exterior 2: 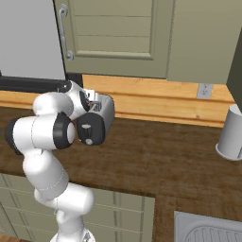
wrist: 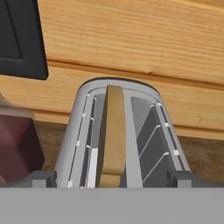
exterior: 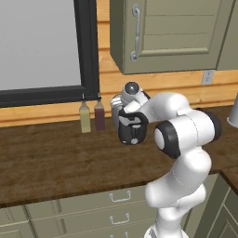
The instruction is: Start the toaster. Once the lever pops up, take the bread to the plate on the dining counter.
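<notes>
A: We've got the gripper (wrist: 112, 177) spread wide, holding nothing, right over the toaster (exterior 2: 97, 120) on the counter (exterior: 46, 158).

B: Yeah, bread (wrist: 113, 135) sits in its slot. We could miss the lever (exterior: 135, 135) and nudge the toaster.

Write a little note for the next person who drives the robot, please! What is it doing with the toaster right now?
Gripper: jaws open, holding nothing, poised just above the toaster and looking down into its slots.
Toaster: on the wooden counter by the back wall, beside two slim bottles.
Bread: standing in the left slot.
Lever: on the black end panel; whether it is pressed cannot be told.
Done: the arm is at the toaster.
Left: press the lever, wait for it to pop up, then carry the bread to the plate on the dining counter.
</notes>
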